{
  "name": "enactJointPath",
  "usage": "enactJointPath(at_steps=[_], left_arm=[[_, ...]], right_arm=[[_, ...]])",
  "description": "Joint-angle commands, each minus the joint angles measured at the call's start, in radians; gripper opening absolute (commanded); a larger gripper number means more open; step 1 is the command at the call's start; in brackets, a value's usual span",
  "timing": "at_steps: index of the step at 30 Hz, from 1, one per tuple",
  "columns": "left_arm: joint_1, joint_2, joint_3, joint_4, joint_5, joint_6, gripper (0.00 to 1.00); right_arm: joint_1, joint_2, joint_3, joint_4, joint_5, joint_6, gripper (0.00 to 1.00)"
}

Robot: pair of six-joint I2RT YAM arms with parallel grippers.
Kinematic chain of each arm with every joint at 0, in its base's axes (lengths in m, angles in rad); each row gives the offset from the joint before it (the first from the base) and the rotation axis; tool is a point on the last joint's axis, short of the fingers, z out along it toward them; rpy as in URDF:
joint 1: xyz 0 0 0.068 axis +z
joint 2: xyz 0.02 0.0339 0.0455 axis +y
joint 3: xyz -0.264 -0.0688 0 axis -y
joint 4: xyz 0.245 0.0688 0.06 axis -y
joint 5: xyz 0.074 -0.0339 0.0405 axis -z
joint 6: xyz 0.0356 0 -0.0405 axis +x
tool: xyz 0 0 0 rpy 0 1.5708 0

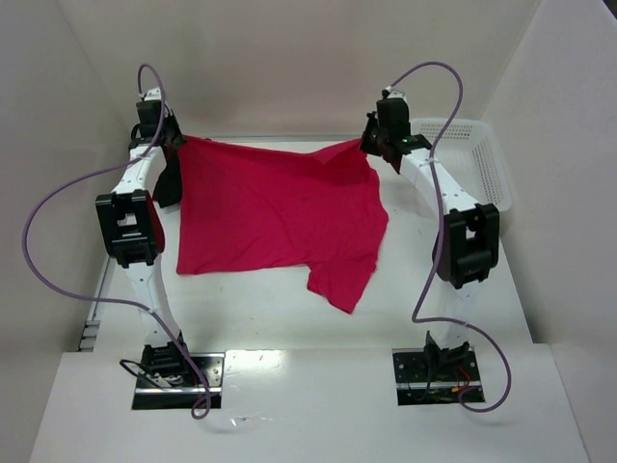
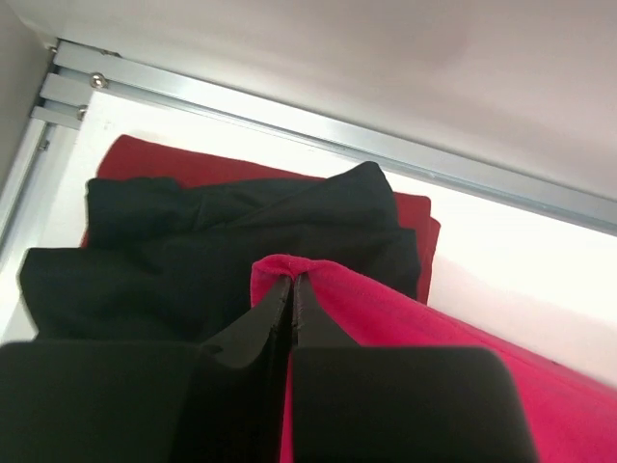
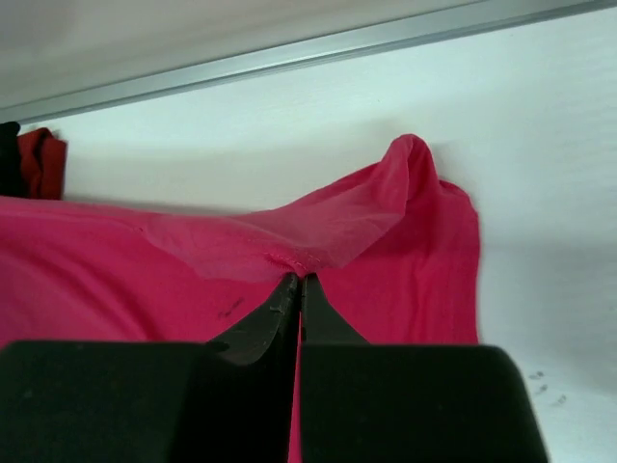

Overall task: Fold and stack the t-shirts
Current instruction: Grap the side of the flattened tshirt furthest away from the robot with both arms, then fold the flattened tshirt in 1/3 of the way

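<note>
draping soft and light, the pink t-shirt (image 1: 270, 207) spreads over the counter (image 1: 289, 328), near hem loose. at its far corners the left fingers (image 2: 255, 328) and right fingers (image 3: 265, 323) pinch the cloth shut, likely the best holds. farther left, a black shirt (image 2: 193, 251) lies on a dark red shirt (image 2: 145, 159).

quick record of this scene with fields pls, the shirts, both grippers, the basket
pink t-shirt: spread open on the table, not yet folded, far edge pinched at both ends
black t-shirt: rumpled, lying on the darker red one, far left of the table
darker red t-shirt: flat under the black one
left gripper: jaws shut on the pink t-shirt's far left end
right gripper: jaws shut on its far right end
basket: white, perforated, far right of the table
</note>
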Motion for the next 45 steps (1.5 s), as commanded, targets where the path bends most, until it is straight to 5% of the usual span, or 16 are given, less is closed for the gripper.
enactJointPath(at_steps=[1,12,24,45], left_arm=[[0.025,-0.104,-0.020,0.013,0.015,0.043,0.00],[0.025,-0.217,-0.221,0.022,-0.007,0.064,0.00],[0.025,-0.409,-0.491,0.042,-0.016,0.009,0.00],[0.025,-0.469,-0.737,0.033,0.016,-0.040,0.00]], right_arm=[[-0.014,-0.158,-0.013,-0.056,0.022,-0.016,0.00],[-0.014,-0.405,-0.347,-0.076,-0.079,0.042,0.00],[-0.005,-0.478,-0.605,-0.049,-0.129,0.080,0.00],[-0.005,-0.342,-0.653,-0.023,-0.139,0.004,0.03]])
